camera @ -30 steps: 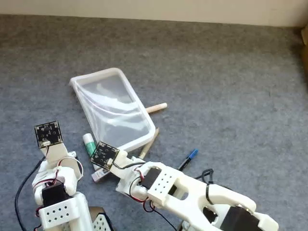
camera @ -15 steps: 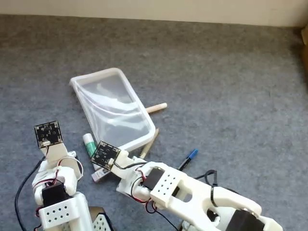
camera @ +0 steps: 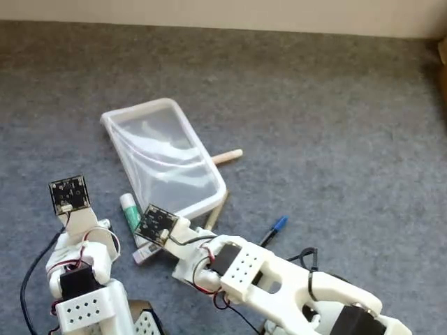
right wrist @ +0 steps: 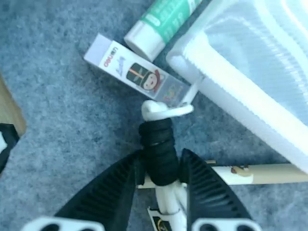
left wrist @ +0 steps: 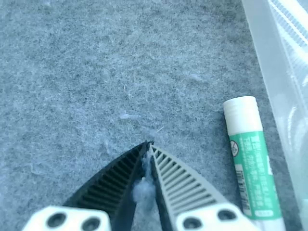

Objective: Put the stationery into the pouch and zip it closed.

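Two grippers are down over the grey carpet [camera: 335, 105] as I watch from my remote station. My right gripper [right wrist: 161, 155] is closing on a white pen [right wrist: 156, 137], its jaws on both sides of the pen's black grip. Just beyond the pen's white end lies a small printed eraser box [right wrist: 137, 72], and past that is the capped end of the green glue stick [right wrist: 163, 19]. The clear pouch [right wrist: 250, 72] sits just to one side of that end, its ribbed rim close to the pen. A beige pencil [right wrist: 250, 173] lies crosswise under the pen, between the jaws and the carpet. My left gripper [left wrist: 147, 147] hangs low over bare carpet with its jaws together, only a wisp of fluff between them. The glue stick lies near it, with the pouch's edge just beyond. From above, a blue-capped pen [camera: 274, 229] lies on the carpet beside my right arm, well apart from both grippers.
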Controlling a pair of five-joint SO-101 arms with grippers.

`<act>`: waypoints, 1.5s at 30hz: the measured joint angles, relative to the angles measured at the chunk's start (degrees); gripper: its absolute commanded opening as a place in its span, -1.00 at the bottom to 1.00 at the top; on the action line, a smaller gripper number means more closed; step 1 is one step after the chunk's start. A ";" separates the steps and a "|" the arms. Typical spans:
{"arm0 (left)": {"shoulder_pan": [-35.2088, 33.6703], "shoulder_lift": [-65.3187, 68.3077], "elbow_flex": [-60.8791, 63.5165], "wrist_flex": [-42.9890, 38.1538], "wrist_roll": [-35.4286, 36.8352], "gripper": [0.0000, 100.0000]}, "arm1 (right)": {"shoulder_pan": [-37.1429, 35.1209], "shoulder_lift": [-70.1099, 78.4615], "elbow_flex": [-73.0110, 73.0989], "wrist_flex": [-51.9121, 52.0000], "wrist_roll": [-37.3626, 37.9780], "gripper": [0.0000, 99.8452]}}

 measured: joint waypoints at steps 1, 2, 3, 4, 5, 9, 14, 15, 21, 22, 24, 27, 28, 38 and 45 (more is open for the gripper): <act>0.00 0.00 0.00 0.00 0.00 -0.99 | 0.00 0.00 0.00 0.00 0.00 -0.92; 0.00 0.00 0.00 0.00 0.00 -0.99 | 0.00 0.00 0.00 0.00 0.00 -0.95; 0.00 0.00 0.00 0.00 0.00 -0.99 | 0.00 0.00 0.00 0.00 0.00 -0.99; 0.00 0.00 0.00 0.00 0.00 -0.99 | 0.00 0.00 0.00 0.00 0.00 -1.00; 0.00 0.00 0.00 0.00 0.00 -0.99 | 0.00 0.00 0.00 0.00 0.00 -0.99; 0.00 0.00 0.00 -0.26 0.00 -0.99 | 0.00 0.00 0.00 0.00 0.00 -0.99; 0.00 0.00 -0.35 -0.26 0.00 -0.99 | 0.00 0.00 0.00 0.00 0.00 -0.99; 0.00 0.00 -0.70 -0.26 0.00 -0.99 | 0.00 -0.18 0.00 0.00 0.00 -0.99; -0.88 0.09 -6.42 -0.26 0.00 -0.99 | 0.09 -10.46 1.32 3.96 0.00 -0.99; -1.05 0.09 -7.47 -0.26 0.00 -0.99 | 0.35 -13.01 2.11 4.57 0.00 -0.99; -1.05 0.00 -8.97 -0.26 0.00 -0.99 | 1.14 -18.20 4.48 5.10 0.00 -0.99; -0.26 0.00 -11.08 -0.26 0.00 -0.99 | 2.81 -24.70 6.77 5.36 0.00 -0.99; 0.53 0.00 -11.87 0.35 0.00 -0.99 | 3.52 -26.64 7.30 5.36 0.00 -0.99; 14.42 -0.53 -20.22 12.22 0.00 -0.48 | 6.51 -39.21 12.31 3.78 -2.02 -0.99; 20.92 -0.62 -20.31 15.91 0.00 -0.21 | 9.67 -43.87 13.27 1.41 -2.81 -0.99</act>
